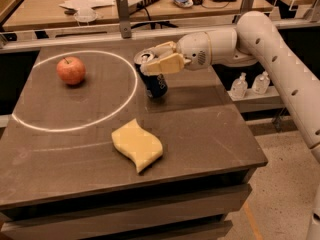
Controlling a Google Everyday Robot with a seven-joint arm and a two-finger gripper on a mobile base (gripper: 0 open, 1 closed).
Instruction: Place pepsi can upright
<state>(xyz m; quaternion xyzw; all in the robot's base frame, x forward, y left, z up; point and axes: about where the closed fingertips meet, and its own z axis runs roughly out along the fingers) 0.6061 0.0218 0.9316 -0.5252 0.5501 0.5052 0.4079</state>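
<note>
The pepsi can [155, 83], dark blue with a silver top, stands nearly upright at the middle back of the dark table [210, 129], its base at or just above the surface. My gripper [159, 61] reaches in from the right and is opening at the can's upper part, its beige fingers [169, 64] around the rim. The white arm [250, 39] stretches away to the right.
A red apple [70, 70] sits at the back left inside a white painted circle [75, 126]. A yellow sponge [137, 144] lies in front of the can. Two small bottles [250, 85] stand on a shelf to the right. A cluttered desk [100, 4] lies behind.
</note>
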